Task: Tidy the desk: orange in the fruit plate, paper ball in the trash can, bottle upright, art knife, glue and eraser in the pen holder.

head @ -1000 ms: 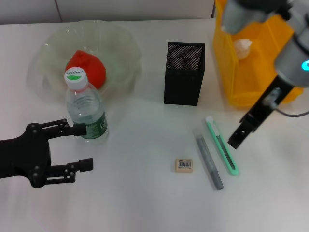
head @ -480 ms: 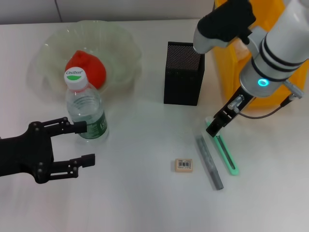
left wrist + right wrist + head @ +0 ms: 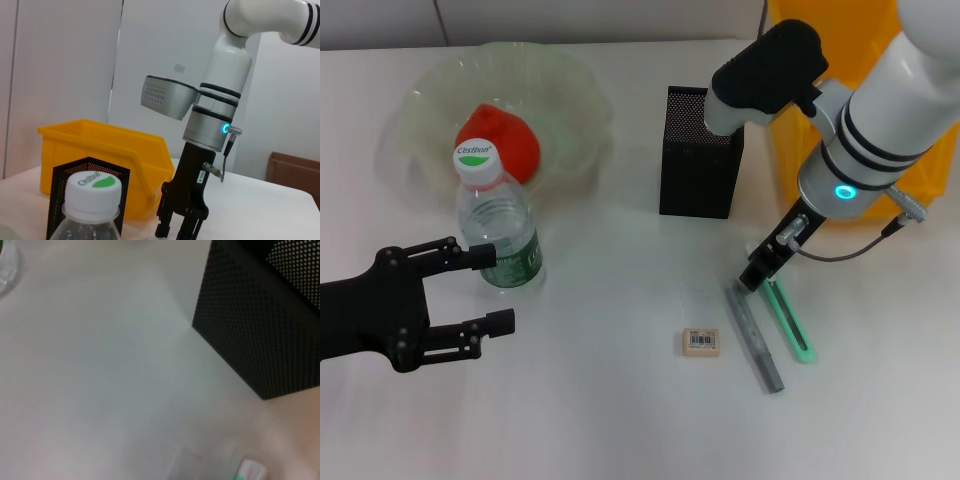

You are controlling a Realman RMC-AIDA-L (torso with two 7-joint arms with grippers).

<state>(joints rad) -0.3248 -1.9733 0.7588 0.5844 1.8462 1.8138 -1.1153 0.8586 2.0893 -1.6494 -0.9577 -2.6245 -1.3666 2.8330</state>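
The right gripper (image 3: 752, 280) reaches steeply down over the far end of the green art knife (image 3: 788, 318) near the desk's (image 3: 620, 400) right edge, fingers wide open. The left gripper (image 3: 490, 290) hovers low, fingers spread, beside the upright bottle (image 3: 498, 225).

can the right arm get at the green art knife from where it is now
Probably yes. The right tool hangs just above the far end of the art knife, which lies flat on the table. The glue stick lies close alongside, so it might get nudged.
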